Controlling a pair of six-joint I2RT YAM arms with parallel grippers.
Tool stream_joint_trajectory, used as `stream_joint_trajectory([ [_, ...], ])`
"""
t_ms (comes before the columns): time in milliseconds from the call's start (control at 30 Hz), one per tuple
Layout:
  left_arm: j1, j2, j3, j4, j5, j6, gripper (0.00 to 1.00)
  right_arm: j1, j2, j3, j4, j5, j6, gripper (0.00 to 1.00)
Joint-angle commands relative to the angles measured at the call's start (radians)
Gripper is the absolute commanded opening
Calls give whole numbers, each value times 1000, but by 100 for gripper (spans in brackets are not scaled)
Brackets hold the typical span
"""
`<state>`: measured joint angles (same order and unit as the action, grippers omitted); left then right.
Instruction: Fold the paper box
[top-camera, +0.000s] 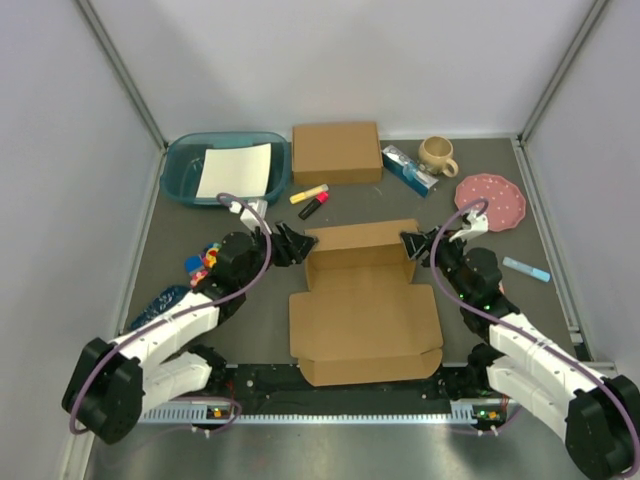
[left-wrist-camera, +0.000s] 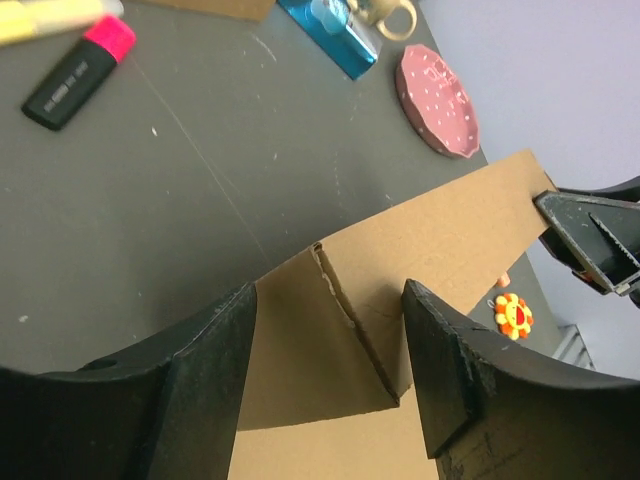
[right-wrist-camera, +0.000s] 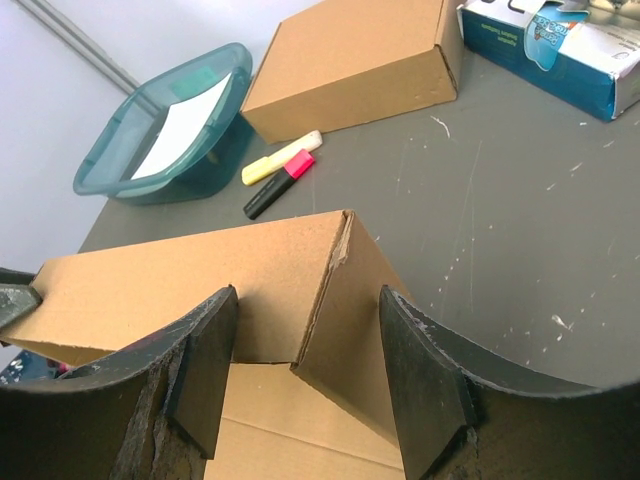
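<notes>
Nearest to the arm bases lies the wide flat panel of the paper box (top-camera: 365, 320). The box sits in the middle of the table, and its front edge is just beside the near rail. Behind this panel the shallow tray part begins, and its back wall stands up, running from left to right. This long axis is the important one, because each end of the wall meets one hand. The left gripper (top-camera: 290, 243) is at the left back corner and the right gripper (top-camera: 412, 245) at the right back corner, so each arm is equally near to its own side. In both wrist views the two fingers are spread apart with the folded corner between them. The hands are open around the corners, but I cannot tell if the pads press the cardboard. The fingers hide the lower corners and any tabs there. Farther away are two highlighters (top-camera: 310, 200), then a closed cardboard box (top-camera: 336, 152), a teal tub (top-camera: 185, 175), a mug (top-camera: 436, 154) and a pink plate (top-camera: 492, 200). The small coloured things beside the left arm are too small to name.
</notes>
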<state>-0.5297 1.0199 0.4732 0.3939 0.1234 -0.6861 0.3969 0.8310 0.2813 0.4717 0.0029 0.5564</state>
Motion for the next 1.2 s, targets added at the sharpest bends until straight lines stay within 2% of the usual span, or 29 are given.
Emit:
stream_joint_trajectory([
  [0, 4, 58, 7, 45, 111, -16, 64, 7, 14, -48, -189, 49, -72, 57],
  [200, 2, 121, -31, 117, 226, -35, 53, 22, 2, -71, -189, 49, -61, 54],
  [400, -1, 132, -116, 210, 234, -59, 43, 56, -10, -110, -183, 65, -17, 52],
  [567, -12, 149, -146, 227, 226, -62, 42, 57, -13, -142, -177, 69, 72, 42],
  [667, -13, 163, -166, 244, 217, -66, 41, 60, -12, -195, -148, 74, 167, 41],
  [800, -16, 181, -194, 270, 208, -75, 41, 74, -10, -254, -114, 79, 270, 40],
  [1000, -30, 197, -234, 301, 182, -85, 40, 131, -33, -315, -165, 144, 434, 38],
  [1167, -59, 213, -272, 330, 150, -95, 40, 213, -39, -361, -220, 192, 552, 43],
])
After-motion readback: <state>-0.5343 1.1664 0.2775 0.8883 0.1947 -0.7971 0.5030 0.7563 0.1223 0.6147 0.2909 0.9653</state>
